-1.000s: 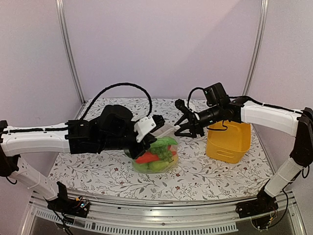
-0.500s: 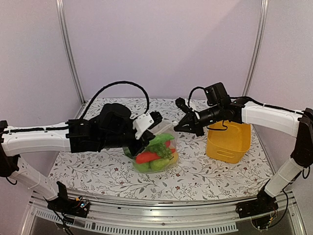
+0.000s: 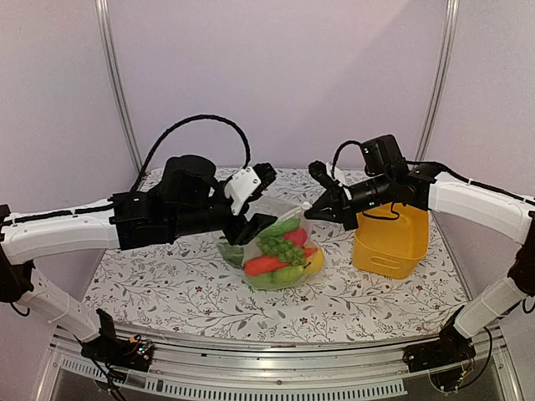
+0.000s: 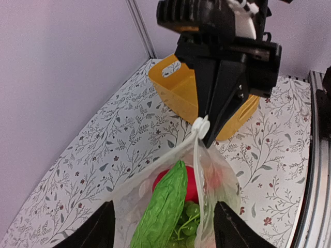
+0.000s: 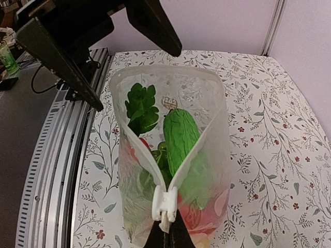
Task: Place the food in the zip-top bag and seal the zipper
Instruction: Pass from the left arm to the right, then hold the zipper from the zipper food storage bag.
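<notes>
The bag hangs at the middle of the flowered surface, strung between the two arms with its mouth up and its belly sagging low. From here I cannot tell whether its bottom touches the surface.

The food is all inside it. A carrot lies across the front, with grapes just above it and a green pear below. A lemon sits at the right corner and a red fruit higher up. In the right wrist view a long bumpy green vegetable stands on end near the mouth, beside a leafy green piece.

The zipper is not closed. Its two lips spread apart in a V that runs away from the white slider, which sits at the end of the mouth nearest the right arm.

The right jaws are pinched tight on that slider and hold the corner of the bag up. The left jaws are spread wide at the opposite end, one finger on either side of the bag. They grip nothing, and I cannot tell whether either finger brushes the plastic.

The yellow bin stands to the right of the bag, near it but apart, under the right arm's wrist.
</notes>
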